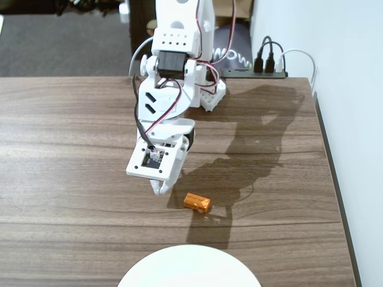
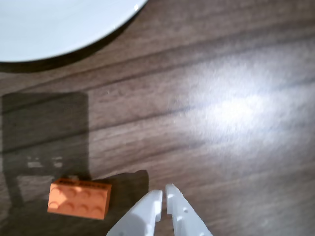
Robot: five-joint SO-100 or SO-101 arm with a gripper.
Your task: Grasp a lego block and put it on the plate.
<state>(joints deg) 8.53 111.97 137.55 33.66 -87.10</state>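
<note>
The lego block [image 2: 79,198], bright orange with two rows of studs, lies flat on the wooden table [image 1: 72,131] toward its near edge, apart from the white plate [image 1: 189,267]. My gripper [image 2: 164,194] hangs just beside it, fingers nearly touching, holding nothing.

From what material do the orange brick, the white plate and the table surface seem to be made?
The lego block looks like moulded plastic: even bright orange with round studs and a slight sheen. The plate is smooth, plain white; it may be ceramic or plastic, the look leaves it open. The table shows dark brown wood grain in long planks, with a soft glare in the wrist view, so possibly laminate or sealed wood.
</note>
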